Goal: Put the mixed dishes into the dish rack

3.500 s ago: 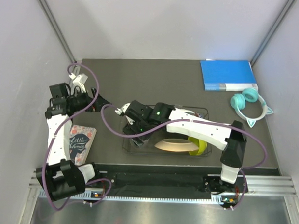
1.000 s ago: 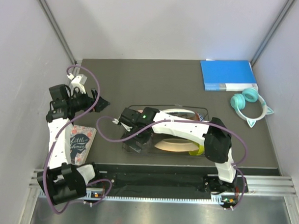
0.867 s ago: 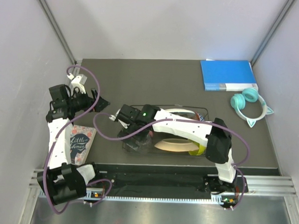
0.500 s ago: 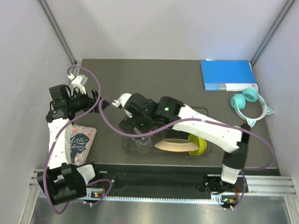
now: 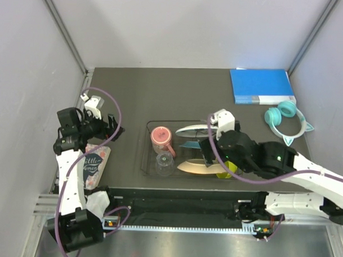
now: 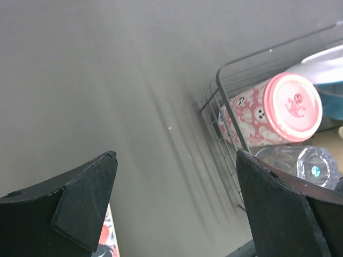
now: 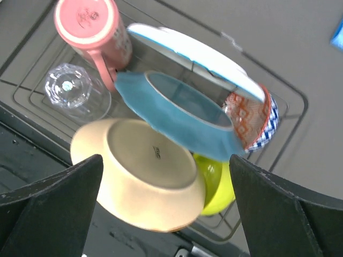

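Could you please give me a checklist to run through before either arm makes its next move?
1. All dishes in the dish rack: ok. The pink-red mug, small clear glass, white plate, teal scalloped plate, cream-yellow plate, pink patterned bowl and lime-green bowl sit inside it.
2. Left end effector empty: ok. It is open over bare table beside the rack.
3. Right end effector empty: ok. It is open above the plates.
4. Plates seated in upright slots: cannot tell. They lean and overlap.
5. Mug and glass base up: ok.
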You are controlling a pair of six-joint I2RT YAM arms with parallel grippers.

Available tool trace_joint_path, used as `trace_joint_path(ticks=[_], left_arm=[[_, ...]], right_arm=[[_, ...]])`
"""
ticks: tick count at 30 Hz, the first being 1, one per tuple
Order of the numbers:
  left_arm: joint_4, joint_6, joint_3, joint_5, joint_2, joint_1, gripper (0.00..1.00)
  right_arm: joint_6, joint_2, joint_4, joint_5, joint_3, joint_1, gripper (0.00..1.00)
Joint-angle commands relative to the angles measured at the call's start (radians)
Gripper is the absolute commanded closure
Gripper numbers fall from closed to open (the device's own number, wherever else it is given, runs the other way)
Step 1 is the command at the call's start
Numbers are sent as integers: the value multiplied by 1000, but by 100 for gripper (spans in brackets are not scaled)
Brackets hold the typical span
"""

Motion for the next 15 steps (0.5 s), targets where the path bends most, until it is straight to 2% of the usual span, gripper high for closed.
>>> trace_joint_path(ticks=[1,15], left_arm=[[-28,52,-12,-19,-15,1,3],[18,1,-21,-45,-23,0,2]], right_arm=[[87,-122,124,52,-69,-6,0],[41,-112,93,73,-29,-6,0]])
